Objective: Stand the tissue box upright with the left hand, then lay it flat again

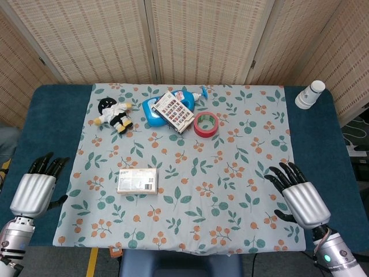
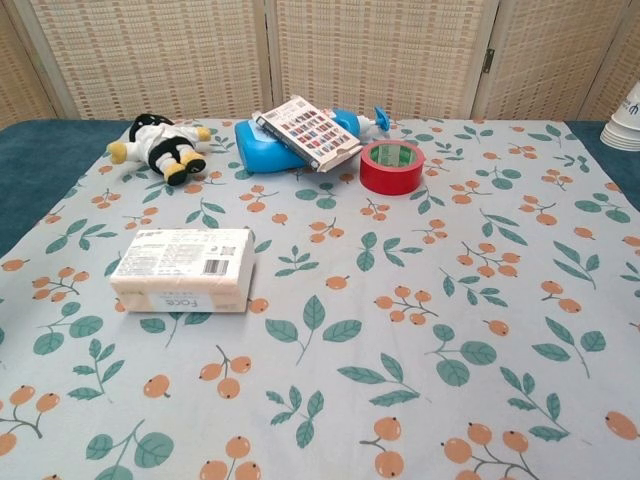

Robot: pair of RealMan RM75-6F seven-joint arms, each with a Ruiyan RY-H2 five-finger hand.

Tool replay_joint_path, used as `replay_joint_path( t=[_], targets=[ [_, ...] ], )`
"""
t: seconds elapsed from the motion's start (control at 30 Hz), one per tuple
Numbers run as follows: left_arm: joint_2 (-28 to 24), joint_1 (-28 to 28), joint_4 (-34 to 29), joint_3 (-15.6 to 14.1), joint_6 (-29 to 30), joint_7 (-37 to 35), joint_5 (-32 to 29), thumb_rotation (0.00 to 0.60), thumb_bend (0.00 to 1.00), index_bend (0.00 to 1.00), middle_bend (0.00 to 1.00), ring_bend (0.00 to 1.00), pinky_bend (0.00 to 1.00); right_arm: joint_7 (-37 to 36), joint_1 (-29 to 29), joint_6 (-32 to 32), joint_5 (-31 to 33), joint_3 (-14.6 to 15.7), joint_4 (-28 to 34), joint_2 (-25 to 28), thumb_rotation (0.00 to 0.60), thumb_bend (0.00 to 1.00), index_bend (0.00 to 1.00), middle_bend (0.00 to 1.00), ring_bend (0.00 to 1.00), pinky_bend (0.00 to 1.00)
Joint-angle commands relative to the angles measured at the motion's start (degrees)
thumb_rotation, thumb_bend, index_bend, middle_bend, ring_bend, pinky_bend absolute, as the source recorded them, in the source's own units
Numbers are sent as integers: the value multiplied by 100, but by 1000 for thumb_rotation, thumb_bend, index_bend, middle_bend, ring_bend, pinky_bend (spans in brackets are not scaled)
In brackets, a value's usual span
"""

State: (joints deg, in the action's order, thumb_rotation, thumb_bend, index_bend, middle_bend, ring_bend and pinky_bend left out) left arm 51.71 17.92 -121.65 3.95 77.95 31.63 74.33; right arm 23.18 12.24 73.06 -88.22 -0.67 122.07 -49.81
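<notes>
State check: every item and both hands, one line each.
tissue box: lying flat, untouched
left hand: open, empty
right hand: open, empty
red tape roll: lying flat
blue bottle: on its side
booklet: propped on bottle
plush toy: lying down
paper cups: stacked, upside down

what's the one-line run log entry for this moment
stage: before contact | tissue box: flat on cloth, untouched | left hand: open, at table's left edge | right hand: open, idle
</notes>
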Motion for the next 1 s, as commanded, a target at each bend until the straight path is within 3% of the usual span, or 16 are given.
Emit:
replay_joint_path(
  t=[0.03,0.47,0.63,0.83,1.0],
  targets=[
    [9,19,18,12,-36,27,-63,600,178,141,168,35,118,-3,7,-3,31,-15,-33,-9,600,115,204,108,0,66],
    [113,69,-113,28,-70,209,-102,600,178,140,170,35,122,-239,-39,87,30,-26,-50,132,600,115,204,108,0,66],
    [266,246,-468,71,-336,394,-536,600,177,117,163,32,123,-292,-80,182,-45,-31,-13,197,600,115,204,108,0,66],
    [933,744,-722,207,-586,1174,-1374,600,177,72,149,20,122,-303,-119,264,-119,-35,34,238,600,115,204,108,0,66],
    [1729,1307,-834,503,-383,2022,-2174,600,179,67,147,15,122,-334,-123,251,-114,-36,27,262,600,115,204,108,0,66]
  ],
)
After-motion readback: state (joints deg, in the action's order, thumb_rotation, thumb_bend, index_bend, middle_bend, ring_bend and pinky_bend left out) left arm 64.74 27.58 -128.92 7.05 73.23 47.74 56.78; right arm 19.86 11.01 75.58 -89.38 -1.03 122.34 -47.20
